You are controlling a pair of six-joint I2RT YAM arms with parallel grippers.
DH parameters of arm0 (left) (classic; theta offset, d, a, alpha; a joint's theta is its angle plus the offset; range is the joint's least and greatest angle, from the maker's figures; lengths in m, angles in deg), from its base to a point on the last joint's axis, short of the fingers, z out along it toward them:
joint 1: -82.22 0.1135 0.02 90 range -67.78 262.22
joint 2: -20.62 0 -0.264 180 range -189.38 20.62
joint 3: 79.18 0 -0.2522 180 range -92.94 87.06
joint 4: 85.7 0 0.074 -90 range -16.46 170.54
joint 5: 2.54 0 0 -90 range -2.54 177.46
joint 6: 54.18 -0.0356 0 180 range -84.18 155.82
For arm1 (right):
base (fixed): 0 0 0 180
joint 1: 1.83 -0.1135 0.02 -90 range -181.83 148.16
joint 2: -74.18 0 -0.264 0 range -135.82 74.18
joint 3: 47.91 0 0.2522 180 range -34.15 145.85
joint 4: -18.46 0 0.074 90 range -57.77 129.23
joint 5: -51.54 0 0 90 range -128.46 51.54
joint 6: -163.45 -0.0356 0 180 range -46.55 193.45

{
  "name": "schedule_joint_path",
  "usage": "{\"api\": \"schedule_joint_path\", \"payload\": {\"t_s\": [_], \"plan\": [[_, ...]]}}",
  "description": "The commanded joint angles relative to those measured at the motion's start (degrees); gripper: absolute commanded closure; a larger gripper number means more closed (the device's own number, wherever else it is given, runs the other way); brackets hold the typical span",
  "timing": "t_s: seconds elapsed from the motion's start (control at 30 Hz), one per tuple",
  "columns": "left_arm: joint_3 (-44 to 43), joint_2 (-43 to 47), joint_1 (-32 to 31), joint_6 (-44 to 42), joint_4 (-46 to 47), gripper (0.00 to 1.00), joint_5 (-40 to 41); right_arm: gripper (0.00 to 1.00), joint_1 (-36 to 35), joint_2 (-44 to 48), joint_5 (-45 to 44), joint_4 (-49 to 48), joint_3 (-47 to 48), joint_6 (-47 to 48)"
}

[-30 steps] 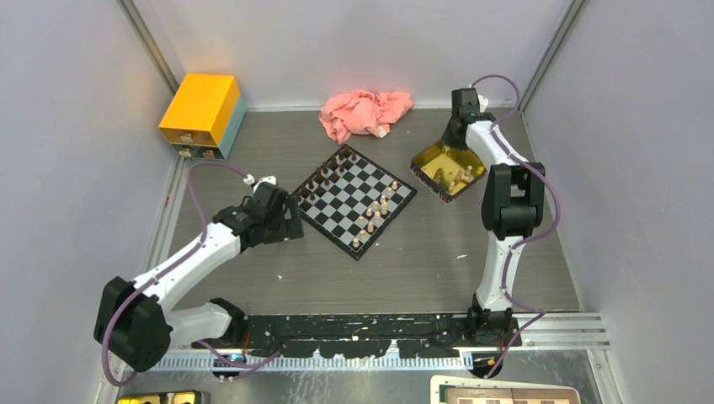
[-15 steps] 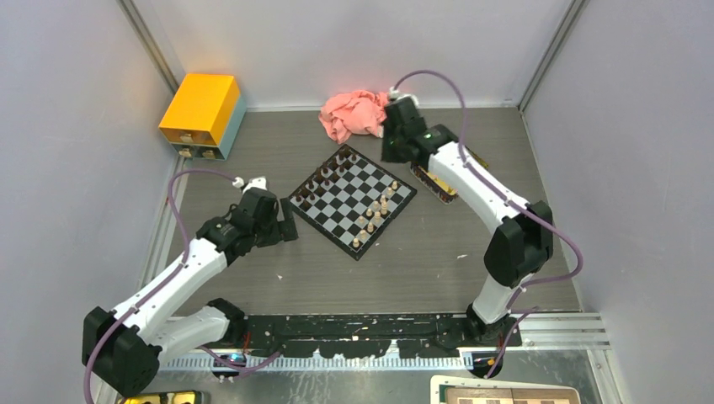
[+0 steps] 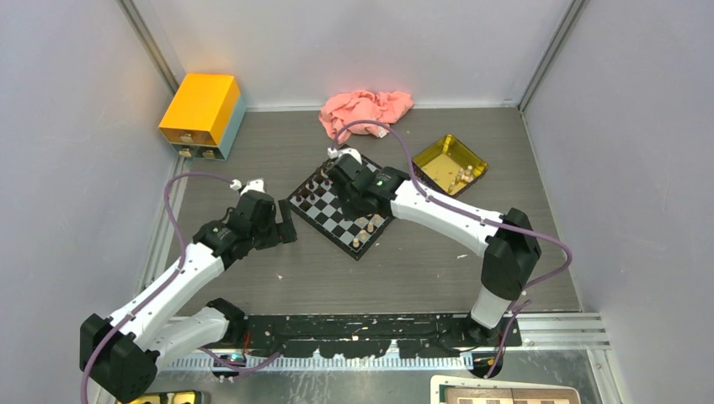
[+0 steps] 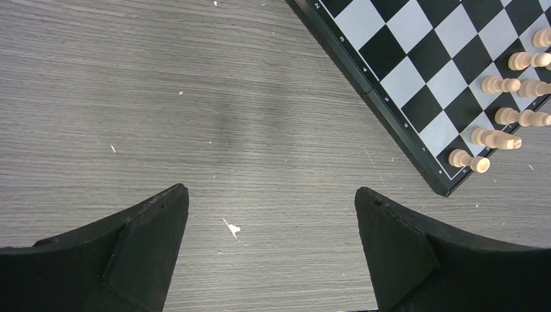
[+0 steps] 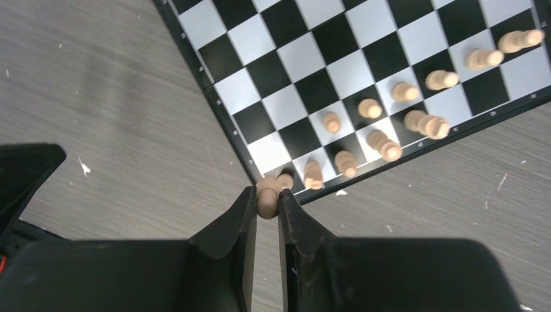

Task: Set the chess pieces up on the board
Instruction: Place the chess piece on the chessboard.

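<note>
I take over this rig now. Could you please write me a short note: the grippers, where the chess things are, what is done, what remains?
Left gripper: open, empty, above the bare table beside the board.
Right gripper: shut on a pale piece, above the board.
Done: pale pieces stand in two incomplete rows along one edge; dark pieces stand on the opposite side, partly hidden by the arm.
Left: place the held piece; spare pale pieces wait in the yellow tray.
</note>
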Motion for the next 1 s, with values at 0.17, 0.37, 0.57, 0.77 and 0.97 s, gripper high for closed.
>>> {"api": "schedule_joint_path", "payload": {"t_s": [0.17,0.37,0.57,0.77,0.97], "plan": [[0.2,1.1,-0.2,1.2,0.6,0.01,-0.4,0.99,-4.2,0.5,-0.9,-4.2,-2.2,-1.9],[1.0,1.2,-0.3,1.6,0.7,0.01,-0.4,0.99,-4.2,-1.0,-1.0,-10.2,-7.1,-1.2],[1.5,1.0,-0.3,1.8,1.0,0.01,-0.3,0.99,-4.3,-4.0,-0.2,-12.5,-8.5,0.2],[1.4,0.3,-0.3,1.8,1.4,0.01,-0.3,0.99,-3.5,-6.1,0.6,-13.3,-8.4,0.6],[1.5,-0.5,-0.3,1.8,1.8,0.01,-0.3,0.99,-2.1,-7.3,1.7,-13.9,-8.8,0.9]]}}
